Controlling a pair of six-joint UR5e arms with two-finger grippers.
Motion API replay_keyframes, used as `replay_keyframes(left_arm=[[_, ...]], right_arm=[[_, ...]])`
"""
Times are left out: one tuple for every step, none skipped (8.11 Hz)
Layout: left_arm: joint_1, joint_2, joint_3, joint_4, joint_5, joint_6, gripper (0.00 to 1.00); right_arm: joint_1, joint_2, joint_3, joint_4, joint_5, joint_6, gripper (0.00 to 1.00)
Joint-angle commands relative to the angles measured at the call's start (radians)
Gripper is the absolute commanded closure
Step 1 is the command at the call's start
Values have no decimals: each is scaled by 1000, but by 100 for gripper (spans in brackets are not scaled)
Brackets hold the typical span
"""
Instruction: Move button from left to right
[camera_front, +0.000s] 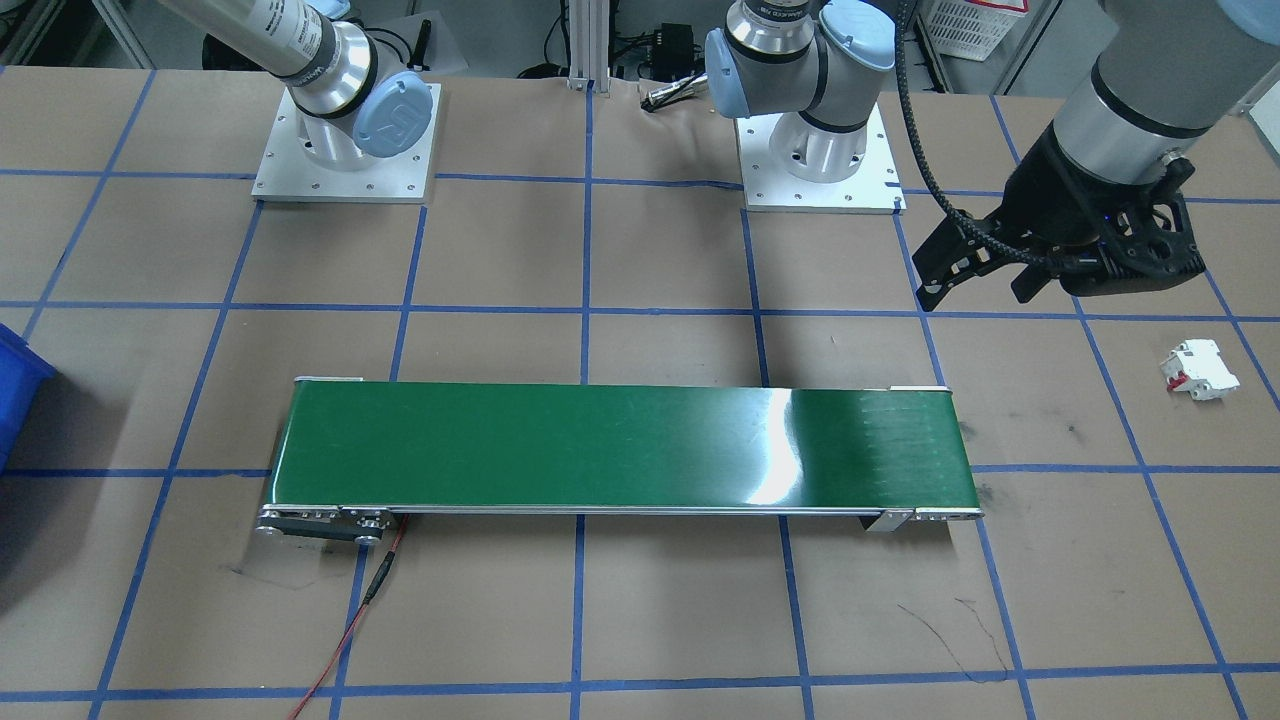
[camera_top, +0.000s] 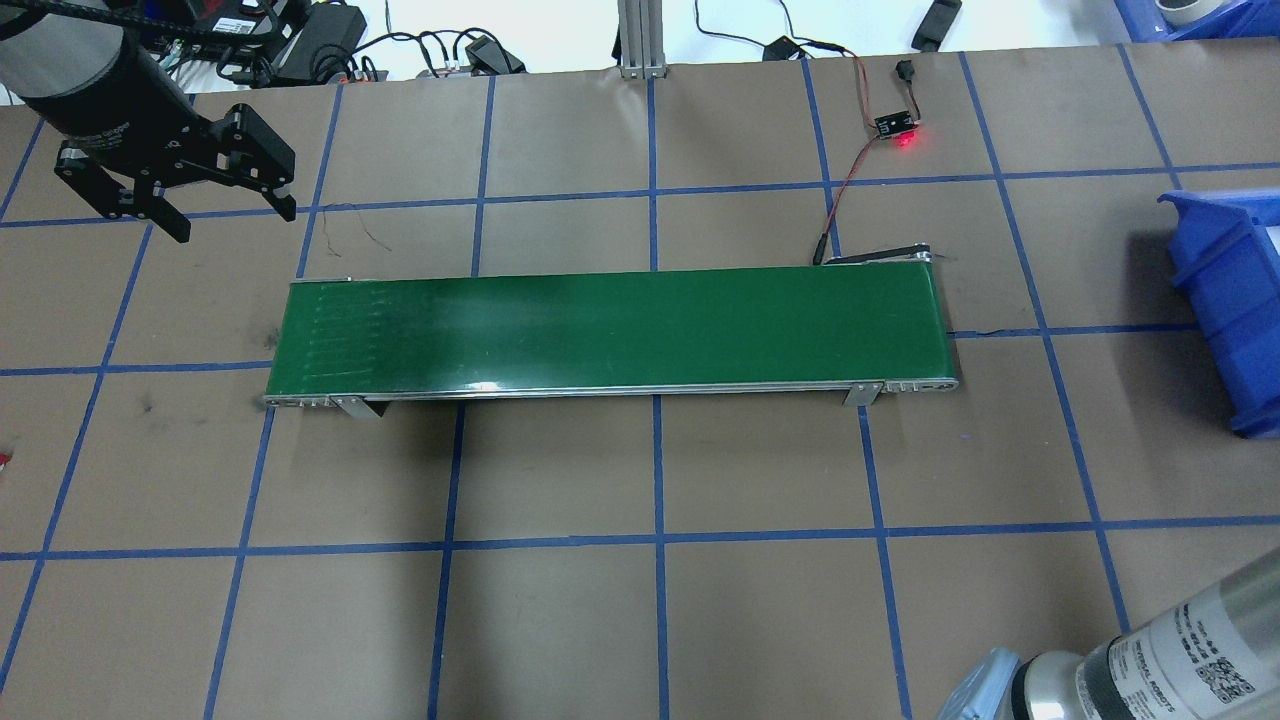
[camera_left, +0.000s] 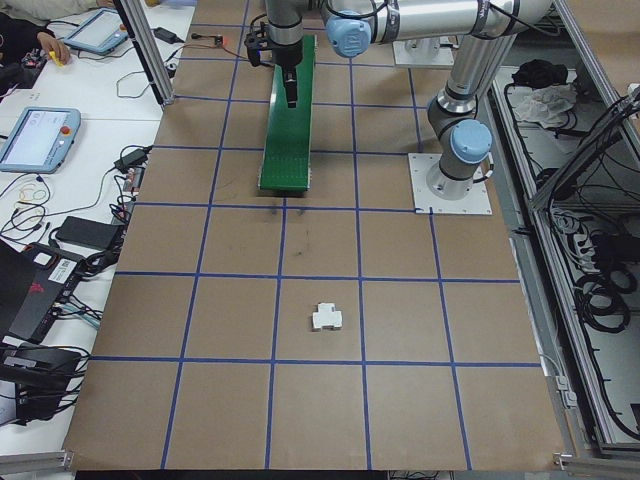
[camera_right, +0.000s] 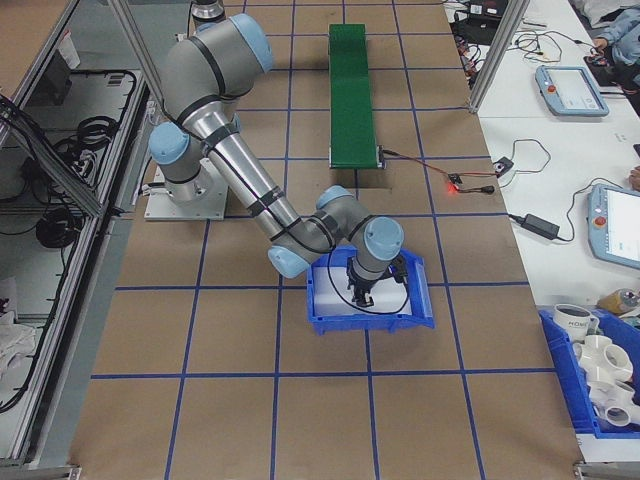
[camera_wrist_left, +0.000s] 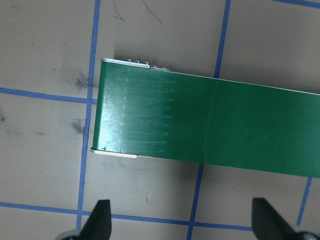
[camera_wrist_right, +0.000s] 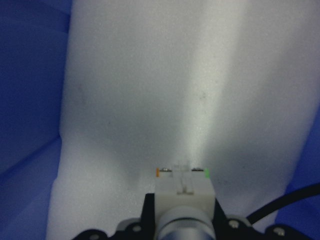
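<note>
Right claw (camera_wrist_right: 182, 220) down inside blue bin (camera_right: 420, 310), clamped on button (camera_wrist_right: 182, 192) just above white foam liner (camera_wrist_right: 165, 90), likely poised for release. Left claw (camera_top: 175, 185) hangs empty, fingers apart, above desk (camera_top: 700, 600) near conveyor belt (camera_top: 610, 330) end, out of way.

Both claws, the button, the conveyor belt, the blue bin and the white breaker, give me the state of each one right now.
Left claw: open, empty, hovering near the belt's left end.
Right claw: inside the blue bin, shut on the button.
Button: held over the bin's white foam floor.
Conveyor belt: nothing on it.
Blue bin: on the table, right arm reaching in.
White breaker: lying on the table, untouched.
</note>
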Motion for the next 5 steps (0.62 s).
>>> replay_keyframes(left_arm=[[1, 2, -1, 4, 0, 0, 0], [1, 2, -1, 7, 0, 0, 0], [1, 2, -1, 5, 0, 0, 0], [1, 2, -1, 7, 0, 0, 0], [1, 2, -1, 7, 0, 0, 0]], right_arm=[[0, 10, 8, -28, 33, 0, 34], [0, 7, 19, -30, 39, 0, 9], [0, 2, 21, -30, 39, 2, 0], [0, -11, 19, -28, 31, -4, 0], [0, -60, 21, -22, 25, -1, 0]])
